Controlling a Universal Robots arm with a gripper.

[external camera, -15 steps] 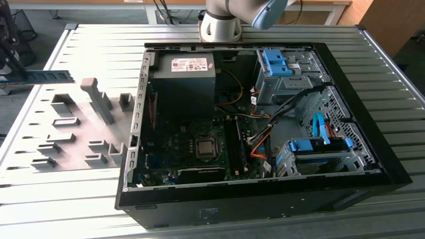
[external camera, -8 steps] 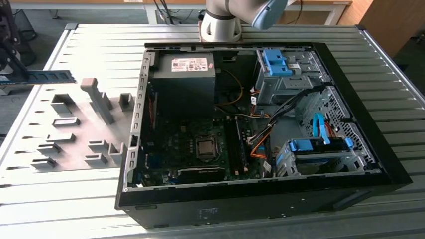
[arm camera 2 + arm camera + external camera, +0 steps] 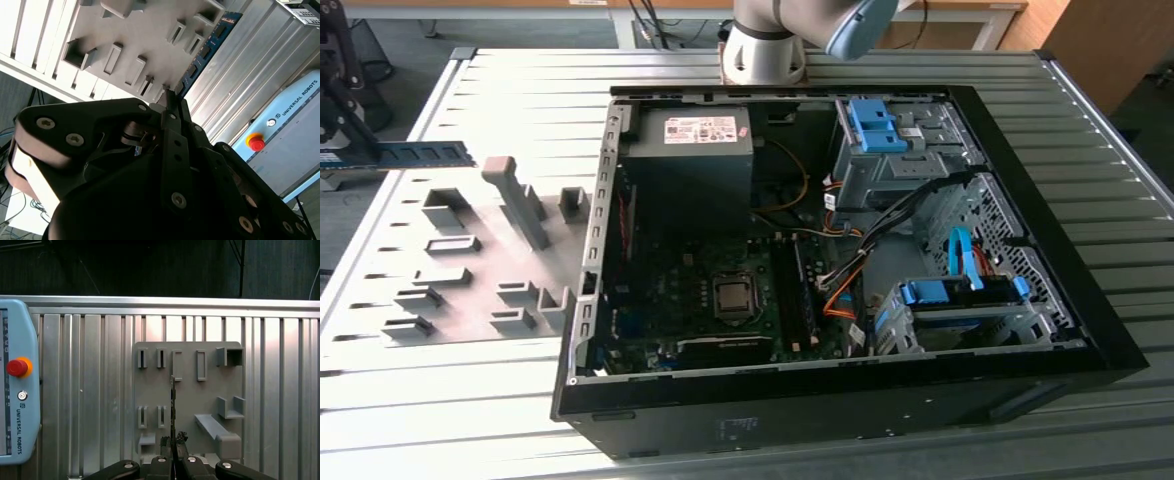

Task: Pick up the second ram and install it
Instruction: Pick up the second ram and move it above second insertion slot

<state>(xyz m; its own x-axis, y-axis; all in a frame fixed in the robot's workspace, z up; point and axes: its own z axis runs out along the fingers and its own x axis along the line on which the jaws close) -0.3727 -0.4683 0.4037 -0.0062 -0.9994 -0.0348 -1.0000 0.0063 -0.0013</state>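
The second ram (image 3: pixel 173 405) is held around its middle in the closed gripper (image 3: pixel 173 444) over the grey holder tray (image 3: pixel 190 400) (well apart from the open computer case (image 3: pixel 827 415)), presumably edge-on so its long edge is kept free.

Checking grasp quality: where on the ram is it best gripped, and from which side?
Take the ram around its middle, clamping its two broad faces and coming in from above: it is a thin flat stick, so its edges offer little. The end effector holds it so, both ends jutting free.
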